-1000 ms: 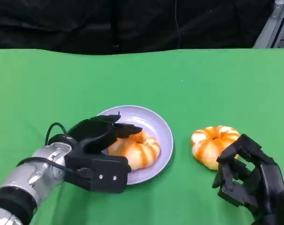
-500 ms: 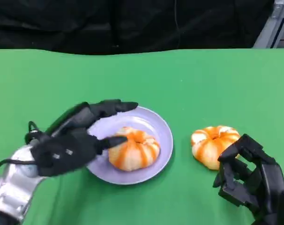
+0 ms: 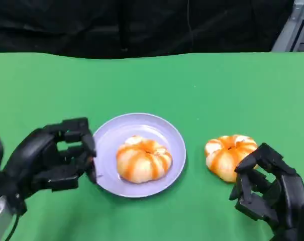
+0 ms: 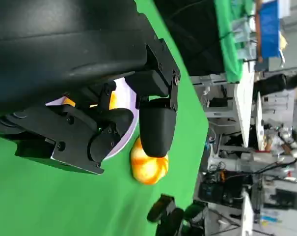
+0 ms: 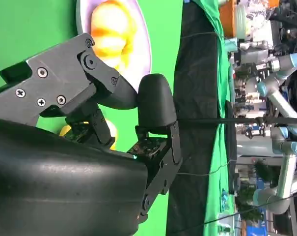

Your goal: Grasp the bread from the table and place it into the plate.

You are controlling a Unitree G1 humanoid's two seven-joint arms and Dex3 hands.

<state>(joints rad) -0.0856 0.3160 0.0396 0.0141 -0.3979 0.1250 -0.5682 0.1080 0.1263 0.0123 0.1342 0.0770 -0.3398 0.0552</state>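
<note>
An orange-and-white striped bread [image 3: 143,159] lies in the lilac plate [image 3: 167,133] near the table's middle. My left hand [image 3: 54,159] is just left of the plate's rim, its fingers loosely bent with a gap between them and nothing held. A second, similar bread [image 3: 227,153] rests on the green table to the right of the plate. My right hand [image 3: 270,193] hovers close in front of and to the right of that bread, fingers apart and not holding anything. The right wrist view shows the plate [image 5: 141,44] with its bread [image 5: 111,27] beyond the fingers.
The green table [image 3: 192,85] stretches back to a black curtain [image 3: 141,25]. A metal frame [image 3: 295,27] stands at the far right corner. In the left wrist view, the second bread [image 4: 148,167] lies beyond the plate's edge, with my right hand [image 4: 168,219] past it.
My left hand has let go of the bread in the plate and drawn back to the left, off the plate. The right hand and the second bread have stayed put.
</note>
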